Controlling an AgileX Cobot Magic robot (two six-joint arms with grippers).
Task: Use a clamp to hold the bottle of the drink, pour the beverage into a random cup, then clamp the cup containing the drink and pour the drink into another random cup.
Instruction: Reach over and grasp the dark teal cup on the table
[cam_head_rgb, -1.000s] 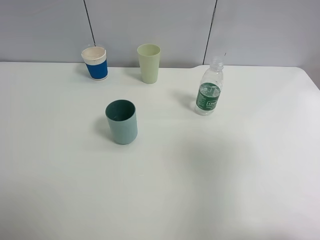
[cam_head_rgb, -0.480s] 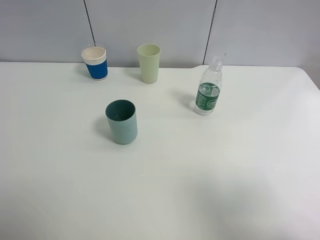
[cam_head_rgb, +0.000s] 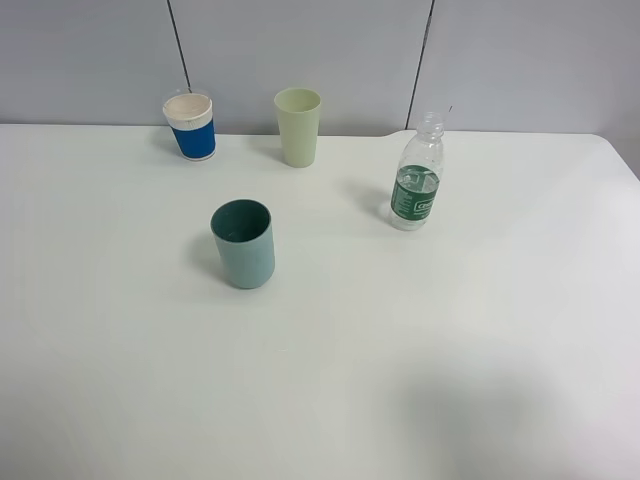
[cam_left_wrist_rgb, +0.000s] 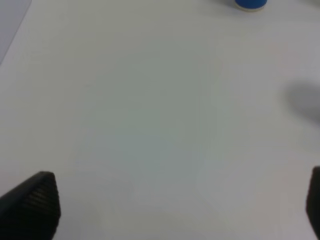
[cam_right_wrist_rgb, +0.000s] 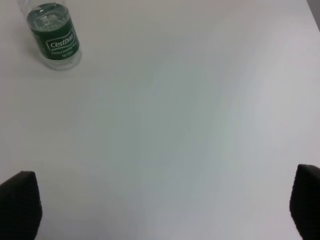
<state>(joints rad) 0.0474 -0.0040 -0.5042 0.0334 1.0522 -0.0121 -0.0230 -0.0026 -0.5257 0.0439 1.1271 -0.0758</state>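
The bottle of the drink (cam_head_rgb: 417, 173), clear with a dark green label, stands upright and uncapped at the right rear of the table, and holds clear beverage up to about the label. It also shows in the right wrist view as the bottle (cam_right_wrist_rgb: 52, 35), far ahead of my open right clamp (cam_right_wrist_rgb: 162, 207). The teal cup (cam_head_rgb: 243, 243) stands left of centre, and I see no liquid in its dark inside. At the left rear stands the blue-and-white cup (cam_head_rgb: 190, 126); its base (cam_left_wrist_rgb: 251, 4) lies far beyond my open left clamp (cam_left_wrist_rgb: 172, 210). Neither clamp shows in the high view.
A pale green tapered cup (cam_head_rgb: 298, 126) stands at the rear between the blue-and-white cup and the bottle. The white table (cam_head_rgb: 450, 330) ends against a grey wall behind. A faint shadow (cam_head_rgb: 480, 425) lies on the near right.
The cups and the bottle stand where they were. Only the faint shadow on the near right of the table has drifted toward the front edge.
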